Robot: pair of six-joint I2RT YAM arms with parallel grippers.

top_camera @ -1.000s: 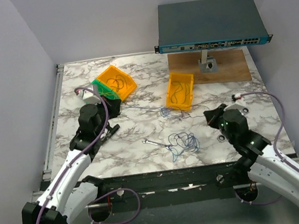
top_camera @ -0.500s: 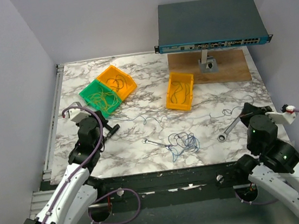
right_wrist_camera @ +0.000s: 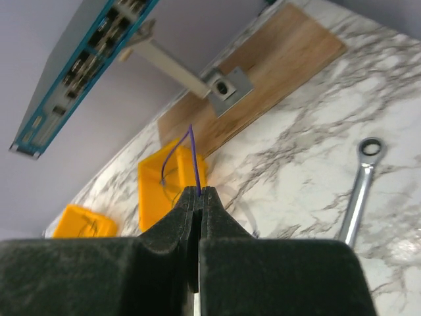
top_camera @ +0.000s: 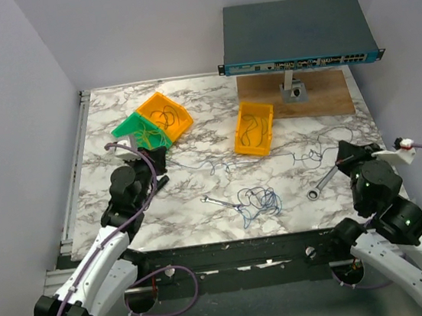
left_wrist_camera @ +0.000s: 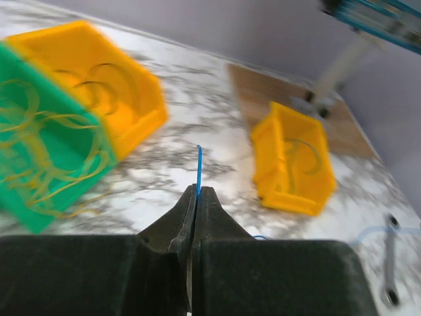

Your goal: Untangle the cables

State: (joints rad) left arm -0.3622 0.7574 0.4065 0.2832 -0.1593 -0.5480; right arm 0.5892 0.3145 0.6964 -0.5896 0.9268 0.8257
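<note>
Only the wrist view reveals left gripper (left_wrist_camera: 197,192) pinching a blue cable (left_wrist_camera: 199,164)

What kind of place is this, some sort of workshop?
Probably a robotics lab test cell: two robot arms bolted to a marble-patterned table boxed in by plain walls, with a network switch on a stand and loose cables laid out.

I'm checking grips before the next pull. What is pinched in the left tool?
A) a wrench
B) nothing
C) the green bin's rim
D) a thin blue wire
D: in the left wrist view the left tool is shut on a blue wire, which sticks up from between its closed tips.
</note>
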